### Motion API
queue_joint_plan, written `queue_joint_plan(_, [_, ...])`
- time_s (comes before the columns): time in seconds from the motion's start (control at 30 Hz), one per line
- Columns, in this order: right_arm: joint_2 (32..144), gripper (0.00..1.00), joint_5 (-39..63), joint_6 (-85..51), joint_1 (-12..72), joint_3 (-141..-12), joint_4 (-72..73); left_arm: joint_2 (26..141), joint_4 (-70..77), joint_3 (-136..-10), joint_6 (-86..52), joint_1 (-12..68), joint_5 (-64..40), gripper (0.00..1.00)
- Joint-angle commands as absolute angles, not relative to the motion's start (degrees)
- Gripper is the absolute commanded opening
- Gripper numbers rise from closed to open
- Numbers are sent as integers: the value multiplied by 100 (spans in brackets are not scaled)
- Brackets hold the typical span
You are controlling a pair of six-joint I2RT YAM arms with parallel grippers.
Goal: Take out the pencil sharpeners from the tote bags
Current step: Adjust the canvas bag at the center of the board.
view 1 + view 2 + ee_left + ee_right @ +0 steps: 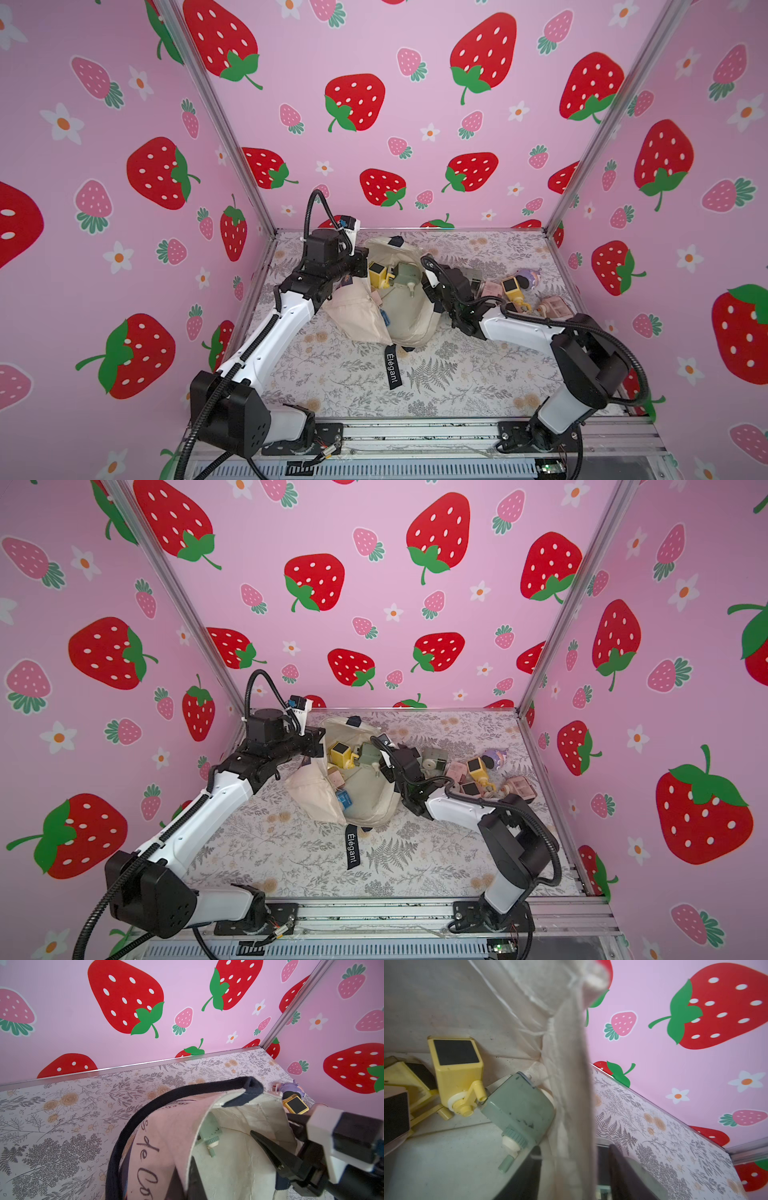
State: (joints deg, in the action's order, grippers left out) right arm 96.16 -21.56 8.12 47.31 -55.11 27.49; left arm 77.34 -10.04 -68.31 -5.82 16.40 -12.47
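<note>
**Lettering on tote, sharpeners inside and beside it**

Printed white on black strap [392, 370] trailing from tote [357, 316] toward near edge of table [436, 386]: "Elégant", legible in both top views. Seen in left wrist view, on pinkish outer face of tote: dark cursive print [146, 1147], readable as "de Co", cut off past that.

Lying mid-table, cream canvas, navy handle [117, 1147] looped beside the rim, mouth gaping. Held inside: yellow sharpener [379, 274] with dark square window, touching sage sharpener [405, 276]. Just beside the first, shown in right wrist view: second yellow sharpener [409, 1078]. Lower among the folds, toward the left arm: pink sharpener [334, 777] and blue sharpener [344, 799]. Cannot tell whether those two sit in the main compartment or a pocket.

Already out, clustered on table just right of tote: loose sharpeners [477, 767] in sage, pink and yellow, plus purple sharpener [494, 757] at far side of the cluster.

Pinched together on tote's rim, with that rim raised: left gripper [365, 266]. Straddling opposite wall of tote: right gripper [573, 1153], jaws apart, one finger [268, 1147] inside near sage sharpener's crank, other outside, canvas between, nothing clamped.
</note>
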Motion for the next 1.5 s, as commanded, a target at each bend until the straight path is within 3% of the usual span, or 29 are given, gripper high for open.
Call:
queue_joint_plan(0.0, [9821,25,-1100,734,4735,-5807,2424,7594,-686,-7114,-475,1661,-1268,0])
queue_joint_plan(0.13, [9973,1,-380,501,4884,-5845,2423,7603,-694,-7111,-426,1657,-1203,0])
queue_joint_plan(0.53, [10236,0,402,1259,6604,-6048,2182,7221,-188,-6694,-491,1637,-961,0])
queue_joint_plan(0.97, [9410,0,-975,780,6504,-4996,3019,7180,-132,-6649,-512,1619,-890,0])
queue_joint_plan(1.03, [9249,7,-1184,673,6504,-4848,3061,7187,-134,-6654,-520,1625,-921,0])
queue_joint_plan(1.17, [8857,40,-1777,448,6504,-4615,3011,7204,-143,-6672,-536,1621,-945,0])
queue_joint_plan(1.23, [8603,50,-1861,328,6508,-4471,3018,7200,-149,-6674,-532,1624,-954,0])
queue_joint_plan(1.3, [8344,58,-1722,204,6541,-4359,3010,7206,-154,-6672,-546,1622,-961,0])
queue_joint_plan(1.47, [7973,66,-1300,350,6975,-4527,2706,7216,-163,-6689,-554,1625,-982,0])
